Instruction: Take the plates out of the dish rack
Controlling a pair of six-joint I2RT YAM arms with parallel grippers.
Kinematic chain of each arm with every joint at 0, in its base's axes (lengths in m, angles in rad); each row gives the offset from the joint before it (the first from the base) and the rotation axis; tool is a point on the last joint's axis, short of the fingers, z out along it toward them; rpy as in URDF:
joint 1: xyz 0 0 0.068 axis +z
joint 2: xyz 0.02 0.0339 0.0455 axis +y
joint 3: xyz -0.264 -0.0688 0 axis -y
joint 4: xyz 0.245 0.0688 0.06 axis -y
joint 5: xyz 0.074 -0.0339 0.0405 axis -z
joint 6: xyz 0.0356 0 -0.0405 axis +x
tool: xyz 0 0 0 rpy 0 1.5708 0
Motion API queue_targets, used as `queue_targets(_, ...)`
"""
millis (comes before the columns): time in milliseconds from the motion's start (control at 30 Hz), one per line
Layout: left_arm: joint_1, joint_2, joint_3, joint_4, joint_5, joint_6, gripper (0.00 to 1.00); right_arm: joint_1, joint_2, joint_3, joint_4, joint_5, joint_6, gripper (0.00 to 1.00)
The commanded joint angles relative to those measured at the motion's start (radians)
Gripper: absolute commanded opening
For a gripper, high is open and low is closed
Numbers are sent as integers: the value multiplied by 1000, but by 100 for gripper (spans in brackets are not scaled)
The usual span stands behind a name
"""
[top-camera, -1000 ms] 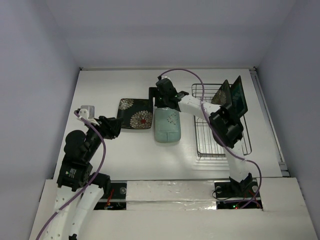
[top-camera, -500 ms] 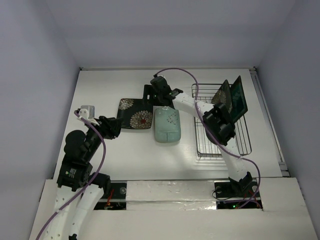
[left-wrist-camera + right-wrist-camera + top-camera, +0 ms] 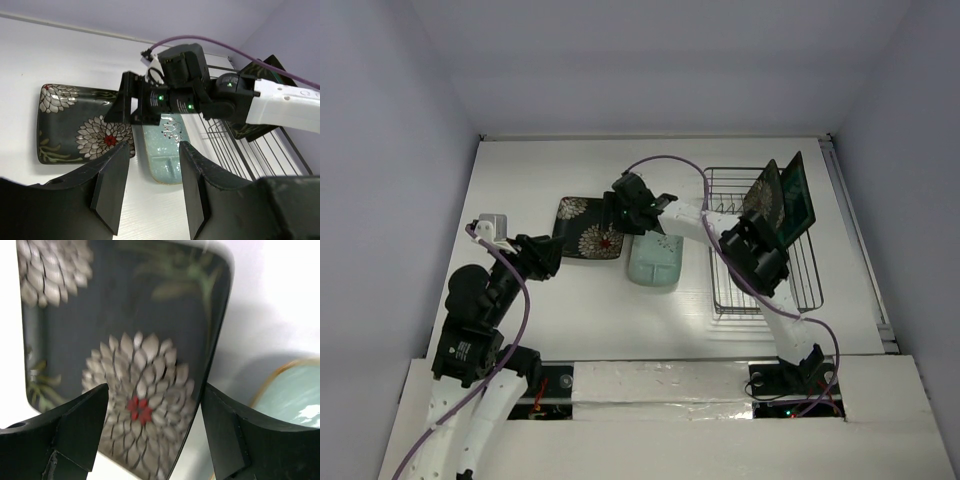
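Observation:
A dark square plate with white-and-red flowers (image 3: 585, 228) lies flat on the table, and a pale mint-green oblong plate (image 3: 655, 258) lies just right of it. The wire dish rack (image 3: 760, 285) stands at the right and holds two upright plates: a dark floral one (image 3: 763, 195) and a dark-rimmed teal one (image 3: 798, 195). My right gripper (image 3: 623, 212) is open and empty, hovering over the flat floral plate's right part (image 3: 125, 330), with the mint plate's edge (image 3: 295, 395) beside it. My left gripper (image 3: 542, 255) is open and empty near the floral plate's left front corner.
In the left wrist view the open left gripper (image 3: 152, 150) frames the floral plate (image 3: 70, 125), the mint plate (image 3: 167, 155), the right gripper (image 3: 140, 102) and the rack (image 3: 260, 150). White walls enclose the table on three sides.
My right gripper has moved left and nearer, from the mint plate's far end to over the flat floral plate's right edge. The left arm has barely moved.

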Motion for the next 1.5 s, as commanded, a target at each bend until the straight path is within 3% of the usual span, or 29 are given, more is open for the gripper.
queue_targets(0, -12, -20, 4, 33, -10, -4, 41, 25, -72, -48, 26, 38, 46, 78)
queue_targets(233, -12, -28, 4, 36, -10, -4, 41, 58, -16, 10, 35, -26, 48, 78)
queue_targets(567, -21, -25, 4, 36, -10, -5, 41, 68, 107, 269, -80, -11, 4, 73)
queue_targets(700, -21, -20, 4, 36, -13, -5, 41, 68, 70, 243, -80, 39, -12, 77)
queue_targets(933, -21, -16, 4, 36, -15, -5, 41, 68, -207, 55, -34, 193, -96, 85)
queue_targets(1000, -21, -16, 6, 33, -19, -5, 42, 68, -331, -4, -39, 265, -156, 77)
queue_targets(1133, -21, -22, 4, 32, -22, -5, 42, 22, -595, -172, -60, 414, -263, 0)
queue_targets(1333, -21, -25, 1, 39, -12, -4, 42, -176, -897, -341, -275, 477, -390, 0)
queue_targets(1467, -21, -24, 1, 38, -15, -5, 42, -308, -976, -392, -382, 489, -453, 2)
